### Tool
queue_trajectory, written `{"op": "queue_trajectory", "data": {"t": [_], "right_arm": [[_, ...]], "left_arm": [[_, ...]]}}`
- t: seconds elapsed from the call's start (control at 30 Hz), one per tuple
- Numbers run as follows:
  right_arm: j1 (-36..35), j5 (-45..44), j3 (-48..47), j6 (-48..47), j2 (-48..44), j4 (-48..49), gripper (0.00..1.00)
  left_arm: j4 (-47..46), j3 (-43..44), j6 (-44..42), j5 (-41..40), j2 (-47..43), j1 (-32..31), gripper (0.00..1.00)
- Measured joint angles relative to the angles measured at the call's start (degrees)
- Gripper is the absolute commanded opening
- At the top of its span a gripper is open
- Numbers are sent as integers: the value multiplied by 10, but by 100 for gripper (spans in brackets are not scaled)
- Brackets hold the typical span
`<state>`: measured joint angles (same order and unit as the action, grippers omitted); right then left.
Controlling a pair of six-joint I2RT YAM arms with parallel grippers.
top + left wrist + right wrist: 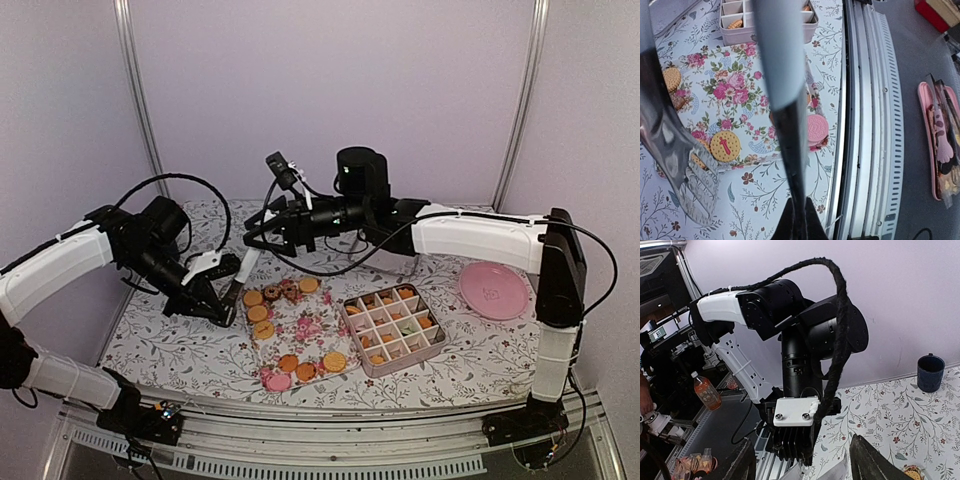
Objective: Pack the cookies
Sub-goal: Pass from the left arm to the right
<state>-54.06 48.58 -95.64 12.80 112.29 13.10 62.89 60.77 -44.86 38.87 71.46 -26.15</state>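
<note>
Cookies (258,313), mostly orange-tan with a pink one (277,380), lie on a flowered tray (300,335). More sit in the cells of a divided box (393,328). My left gripper (218,298) is at the tray's left edge, shut on one arm of metal tongs (241,272). In the left wrist view the jaws (795,220) pinch that arm; the other arm's serrated tip (697,192) hangs beside an orange cookie (725,146); a pink cookie (816,130) lies near the tray's edge. My right gripper (252,238) is open, raised by the tongs' upper end (805,465).
A pink plate (494,290) lies at the right of the flowered tablecloth. The right wrist view shows a dark blue cup (930,372) at the table's back and the left arm straight ahead. The table's metal front rail (865,125) runs close to the tray.
</note>
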Motion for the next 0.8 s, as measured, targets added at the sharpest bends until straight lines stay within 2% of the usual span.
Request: {"op": "queue_trajectory", "data": {"t": [0.3, 0.57, 0.8], "right_arm": [[-7, -32, -2, 16, 24, 2, 47], [-15, -42, 42, 45, 22, 66, 51], [-28, -50, 51, 63, 22, 92, 53]], "left_arm": [[4, 4, -3, -38, -6, -4, 0], [8, 5, 10, -68, -33, -4, 0], [9, 11, 12, -58, -35, -4, 0]]}}
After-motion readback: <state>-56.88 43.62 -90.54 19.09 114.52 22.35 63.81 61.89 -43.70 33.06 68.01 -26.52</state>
